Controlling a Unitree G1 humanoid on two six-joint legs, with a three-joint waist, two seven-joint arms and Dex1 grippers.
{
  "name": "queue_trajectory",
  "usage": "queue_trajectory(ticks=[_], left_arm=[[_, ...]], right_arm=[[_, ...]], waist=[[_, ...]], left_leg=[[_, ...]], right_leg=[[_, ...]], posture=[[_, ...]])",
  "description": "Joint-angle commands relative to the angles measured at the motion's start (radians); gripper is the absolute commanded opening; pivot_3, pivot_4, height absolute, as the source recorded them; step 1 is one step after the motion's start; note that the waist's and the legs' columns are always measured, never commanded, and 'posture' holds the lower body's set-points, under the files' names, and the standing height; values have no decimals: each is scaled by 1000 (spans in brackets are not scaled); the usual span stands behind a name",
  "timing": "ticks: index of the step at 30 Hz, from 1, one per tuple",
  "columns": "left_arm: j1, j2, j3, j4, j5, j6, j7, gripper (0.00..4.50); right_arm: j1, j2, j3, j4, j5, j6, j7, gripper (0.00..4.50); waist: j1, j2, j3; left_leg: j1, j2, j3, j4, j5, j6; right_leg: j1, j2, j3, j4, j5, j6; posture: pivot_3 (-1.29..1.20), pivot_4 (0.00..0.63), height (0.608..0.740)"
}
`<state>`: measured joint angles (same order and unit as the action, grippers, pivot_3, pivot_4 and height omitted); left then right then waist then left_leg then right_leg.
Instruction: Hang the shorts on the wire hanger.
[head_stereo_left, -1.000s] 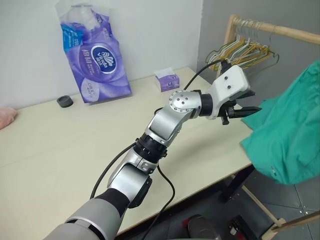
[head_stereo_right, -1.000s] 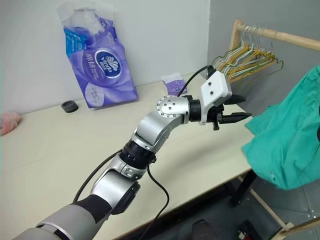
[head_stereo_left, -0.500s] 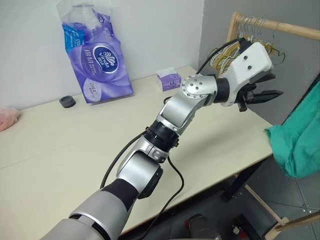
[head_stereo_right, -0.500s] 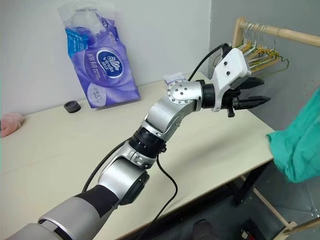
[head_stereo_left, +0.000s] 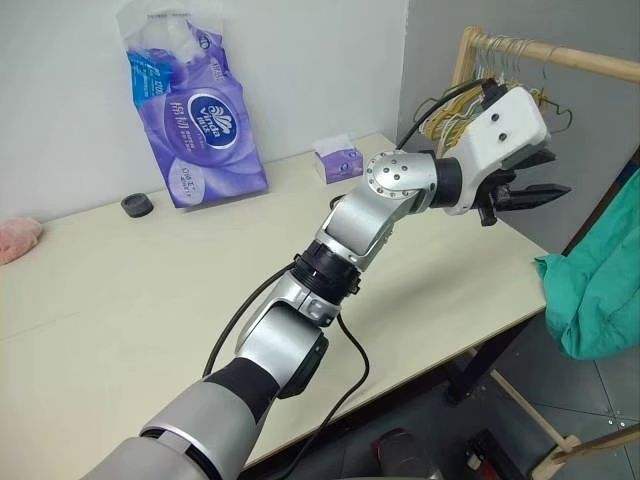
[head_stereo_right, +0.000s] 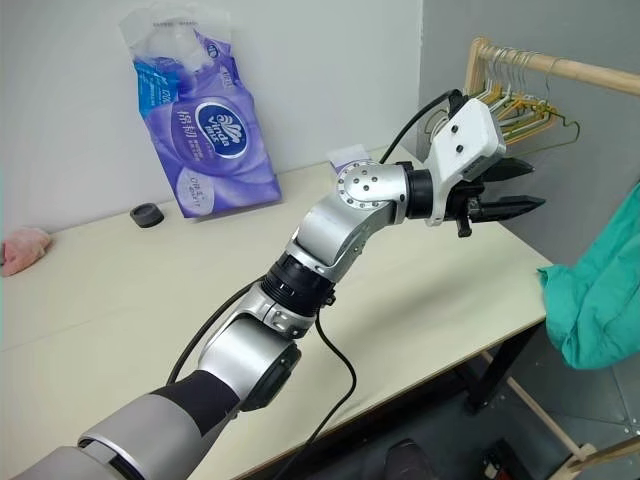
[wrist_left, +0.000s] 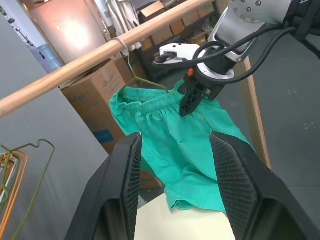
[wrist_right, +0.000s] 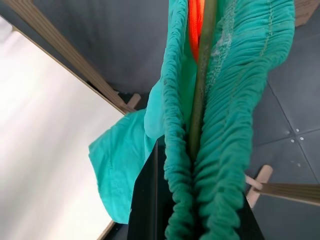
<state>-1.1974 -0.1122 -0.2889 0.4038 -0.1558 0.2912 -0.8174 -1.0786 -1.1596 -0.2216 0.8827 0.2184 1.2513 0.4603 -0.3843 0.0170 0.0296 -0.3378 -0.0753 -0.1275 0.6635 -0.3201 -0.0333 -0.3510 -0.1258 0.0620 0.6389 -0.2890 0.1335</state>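
The right gripper (wrist_left: 192, 97), seen from the left wrist camera as two black fingers under a silver wrist wrapped in black cables, is clamped shut on the gathered elastic waistband of the teal-green soft fabric shorts (wrist_left: 187, 150). In its own wrist view the thin olive-grey wire of the wire hanger (wrist_right: 201, 75) runs straight out between its fingers with the bunched waistband pressed against it on both sides, and the rest of the fabric hangs down past the fingers toward the grey floor. Above that grip, the hanger's curved hook (wrist_left: 129, 60) loops over the round pale wooden rail (wrist_left: 100, 52), so the shorts hang from the rail just below the hook, with the legs falling beyond the gripper's tips. The left gripper (head_stereo_left: 527, 180) is held out level in the air with its two black fingers (wrist_left: 127, 185) apart and nothing between them; it points toward the shorts, which hang well apart from it, beyond and slightly below its fingertips, past the corner of the light beige table (head_stereo_left: 120, 300). Just behind and above the left hand, a bunch of yellow, green and white wire hangers (head_stereo_right: 520, 105) hangs on the same rail. Farther back along the arm, on the table by the wall, stand a small purple tissue box (head_stereo_left: 335, 160), a tall purple plastic pack of tissue paper (head_stereo_left: 190, 110) and a small dark round cap (head_stereo_left: 136, 204), with a pink fluffy cloth (head_stereo_left: 18, 240) at the far edge.
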Motion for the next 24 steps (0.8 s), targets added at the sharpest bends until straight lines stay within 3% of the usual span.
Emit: queue_trajectory(ticks=[1,12,19,24], left_arm=[[-24,-3,20,-5,-2,-22,4,2290],[-20,-3,24,1,-2,-17,5,2290],[13,24,31,-19,-26,40,-23,2290],[168,164,29,-107,28,114,10,2290]], right_arm=[[-42,2,-69,-49,15,-4,-37,780],[-38,22,-210,-259,27,68,-158,4463],[79,82,-174,-573,-21,-94,-234,4463],[322,218,-132,-952,-21,-325,-204,4463]], waist=[[0,0,0],[2,0,0],[1,0,0],[-8,0,-1]], left_leg=[[0,0,0,0,0,0],[0,0,0,0,0,1],[0,0,-1,1,0,1],[6,1,-3,1,0,1]], right_leg=[[0,0,0,0,0,0],[0,-1,0,0,0,1],[-1,-1,1,1,-1,2],[0,-1,4,3,-2,3]], posture=[[-398,0,740],[-406,0,740],[-400,0,740],[-374,0,740]])
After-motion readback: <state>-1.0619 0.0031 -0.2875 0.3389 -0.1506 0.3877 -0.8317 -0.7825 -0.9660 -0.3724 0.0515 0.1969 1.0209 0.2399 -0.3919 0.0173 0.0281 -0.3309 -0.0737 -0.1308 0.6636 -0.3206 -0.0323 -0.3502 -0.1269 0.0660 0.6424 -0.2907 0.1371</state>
